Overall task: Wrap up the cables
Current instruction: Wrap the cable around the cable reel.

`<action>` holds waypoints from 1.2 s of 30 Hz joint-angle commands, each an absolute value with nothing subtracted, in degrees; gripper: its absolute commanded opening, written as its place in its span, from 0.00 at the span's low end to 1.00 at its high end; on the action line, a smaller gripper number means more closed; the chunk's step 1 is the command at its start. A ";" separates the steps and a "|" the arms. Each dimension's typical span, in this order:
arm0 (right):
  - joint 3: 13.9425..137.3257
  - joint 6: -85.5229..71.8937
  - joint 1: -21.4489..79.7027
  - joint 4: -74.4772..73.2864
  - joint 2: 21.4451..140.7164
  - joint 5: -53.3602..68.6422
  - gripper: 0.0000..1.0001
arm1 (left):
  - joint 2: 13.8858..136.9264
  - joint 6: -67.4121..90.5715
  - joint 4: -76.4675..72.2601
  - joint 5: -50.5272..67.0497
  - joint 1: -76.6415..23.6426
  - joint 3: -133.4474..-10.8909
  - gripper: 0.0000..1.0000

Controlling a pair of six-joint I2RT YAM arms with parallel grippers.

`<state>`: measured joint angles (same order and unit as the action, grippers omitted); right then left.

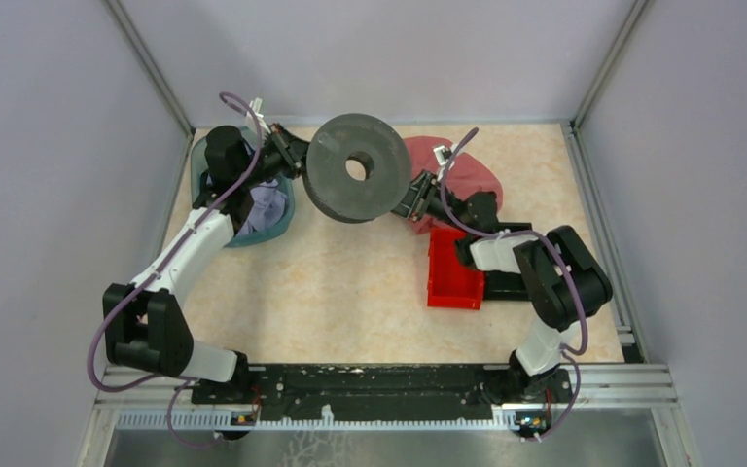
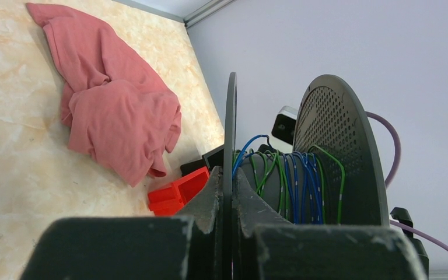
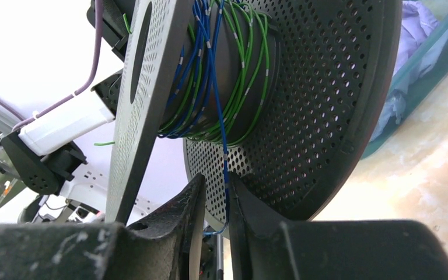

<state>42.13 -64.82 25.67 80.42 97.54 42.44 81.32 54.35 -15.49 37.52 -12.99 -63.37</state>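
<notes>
The right gripper (image 3: 216,195) stands slightly parted around a blue cable (image 3: 225,154), apparently not pinching it, where the strand runs up onto the spool (image 3: 326,87). Beyond, the left gripper (image 2: 228,184) clamps one flange (image 2: 230,116), holding the spool aloft with the cables (image 3: 239,76) wound on its core.

We see the cables (image 3: 221,76): thin blue and green wires, wound in loose crossing turns round the hub of the perforated spool (image 3: 326,116). One blue strand (image 3: 226,166) drops between the right claw's (image 3: 216,201) slightly parted fingers.
</notes>
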 commanded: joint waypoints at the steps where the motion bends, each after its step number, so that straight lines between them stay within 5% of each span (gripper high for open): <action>1: 44.82 -59.75 25.48 78.94 95.21 42.80 0.25 | 80.38 56.34 -15.21 44.64 -14.90 -63.02 0.00; 36: 40.08 -57.32 14.44 76.29 92.97 47.26 0.36 | 78.67 59.44 -17.53 46.76 -8.94 -63.19 0.00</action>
<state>40.07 -58.48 15.49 73.47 94.56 46.61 81.21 57.06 -13.89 44.53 -9.74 -62.17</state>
